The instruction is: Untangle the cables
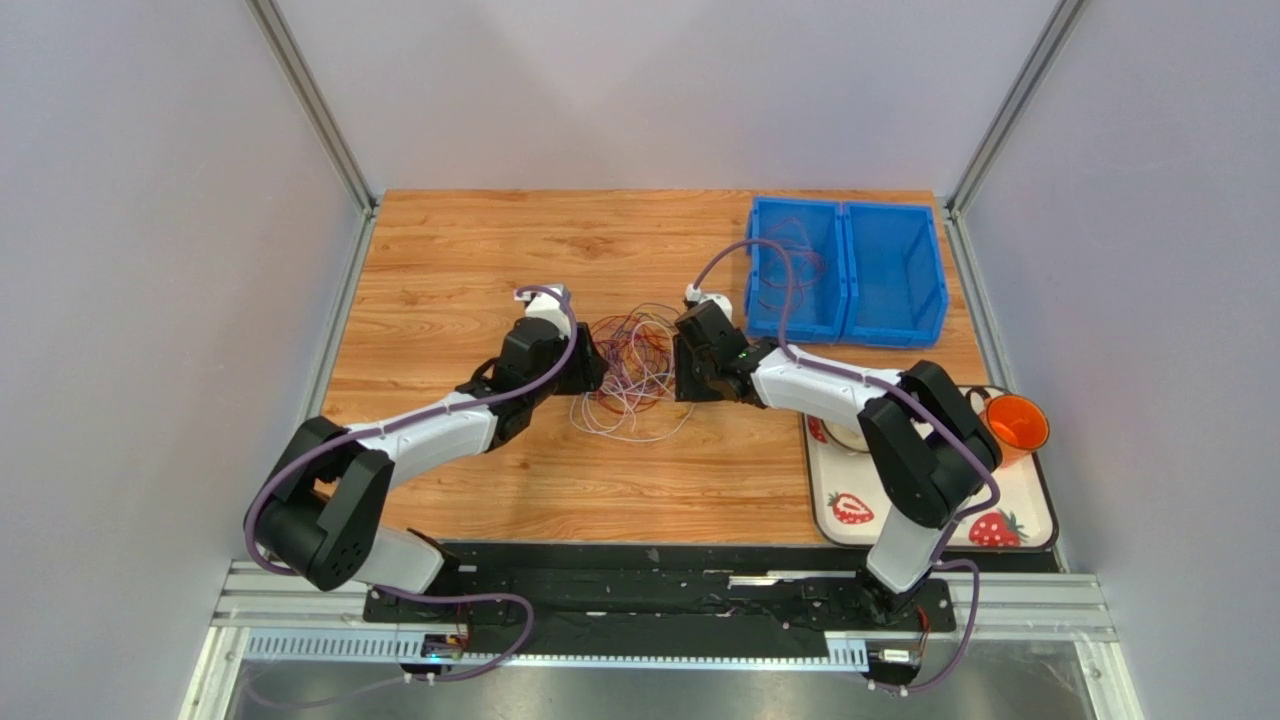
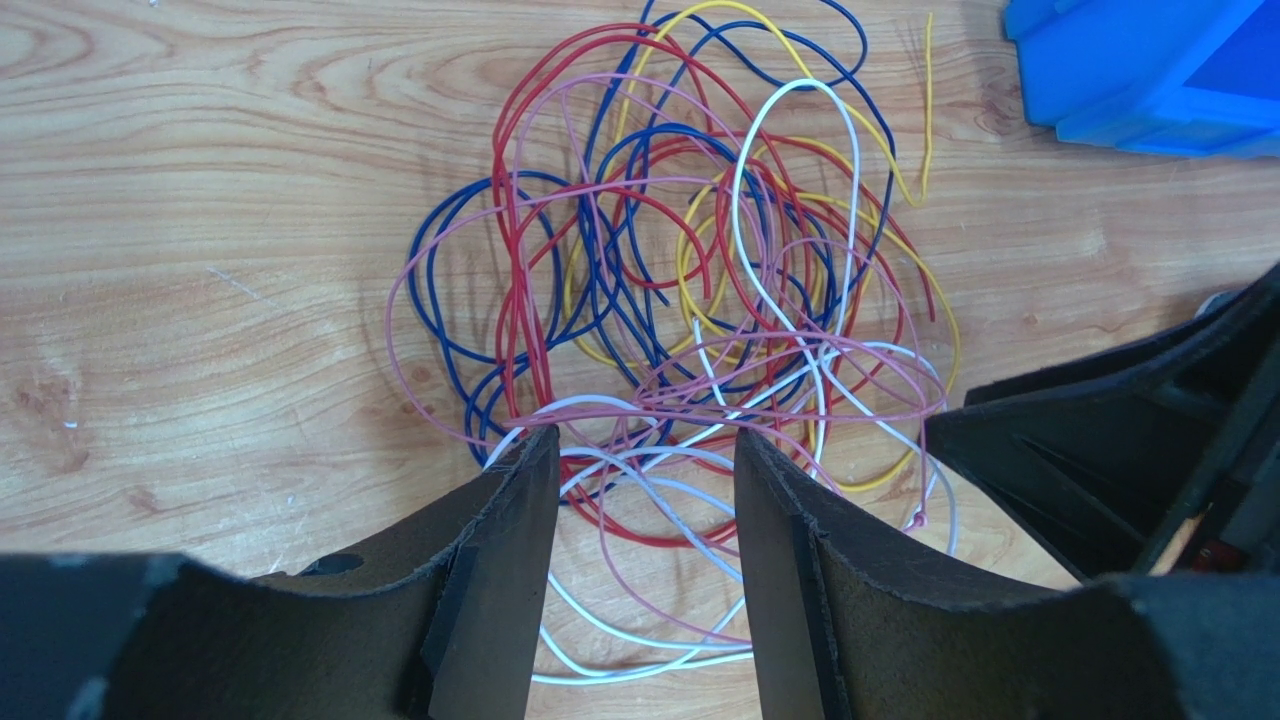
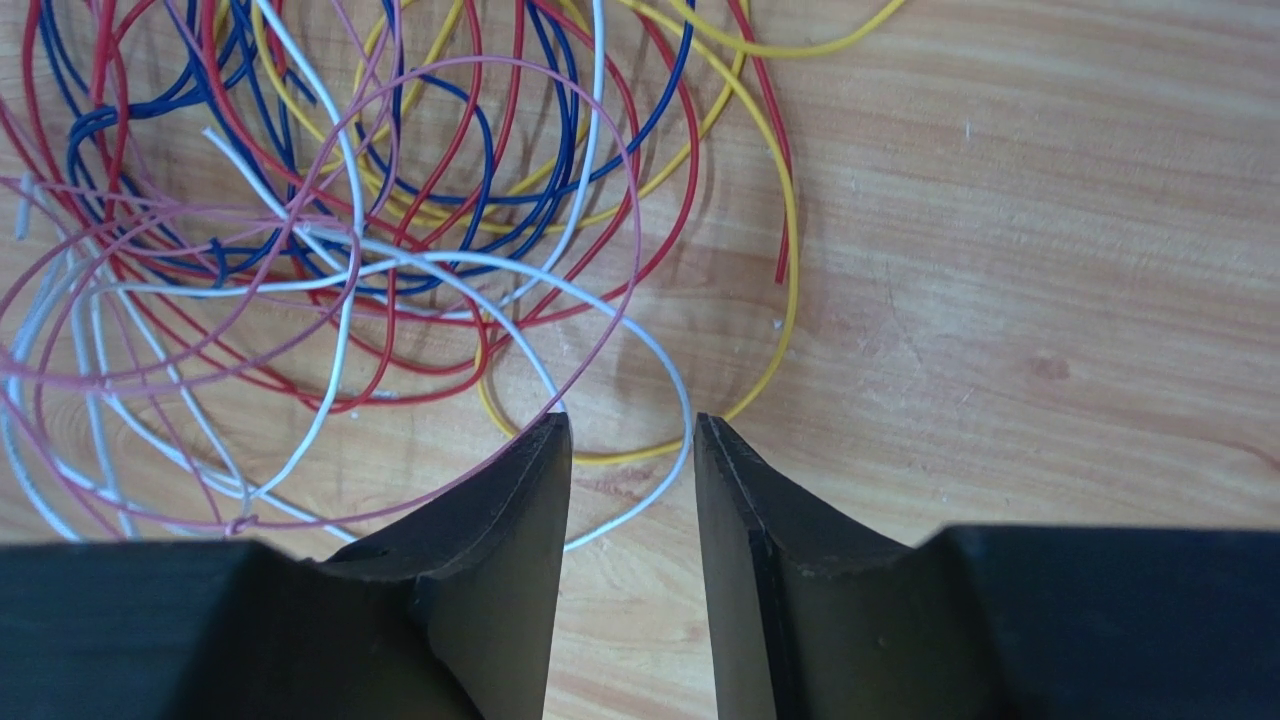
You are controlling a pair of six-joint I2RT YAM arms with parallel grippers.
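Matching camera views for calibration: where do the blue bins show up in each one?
Top external: the blue bins sit at the table's far right corner, upper right of the picture.
Left wrist: only a corner shows, at the top right edge.
Right wrist: not in it.
Shared landmark: the cable tangle, centre of the top external view, upper middle in left wrist, upper left in right wrist.

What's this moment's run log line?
thin multicoloured wire cables: tangled heap on wooden table | left end effector: open, strands between jaws | right end effector: open, strands between jaws
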